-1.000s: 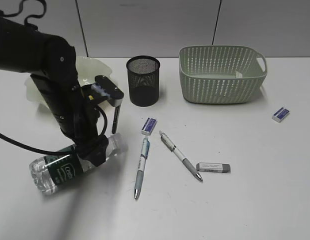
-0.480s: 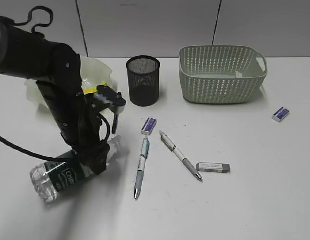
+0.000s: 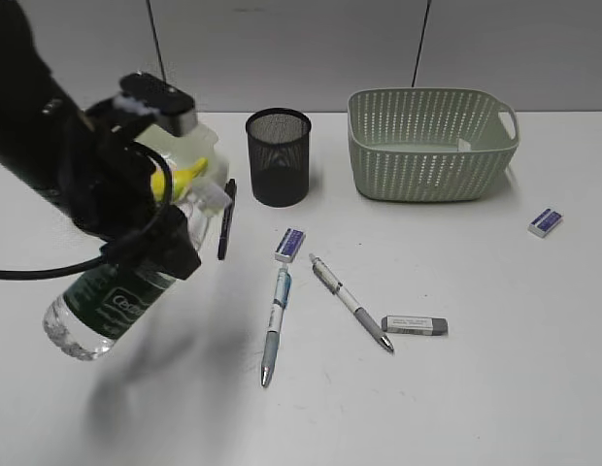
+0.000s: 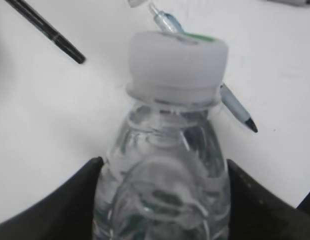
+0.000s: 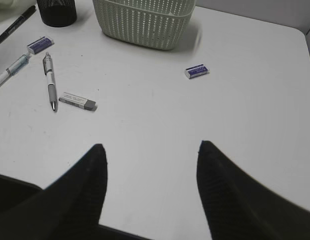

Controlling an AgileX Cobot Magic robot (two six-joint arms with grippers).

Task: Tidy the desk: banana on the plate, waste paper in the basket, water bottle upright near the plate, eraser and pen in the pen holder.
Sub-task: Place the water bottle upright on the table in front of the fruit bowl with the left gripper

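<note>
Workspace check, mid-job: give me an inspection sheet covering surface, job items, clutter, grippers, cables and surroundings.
Surface: white desk, no spills seen.
Job's things: water bottle lifted off the desk, tilted, cap on. Banana on the plate, both mostly hidden by the arm. Pen holder upright. Basket upright; white scrap at its back wall. Three pens and three erasers lie loose.
Clutter: nothing seen.
Grippers: left gripper shut on the water bottle; right gripper open, empty.
Cables: black cable trailing from the left arm.
Surroundings: grey panelled wall.
</note>
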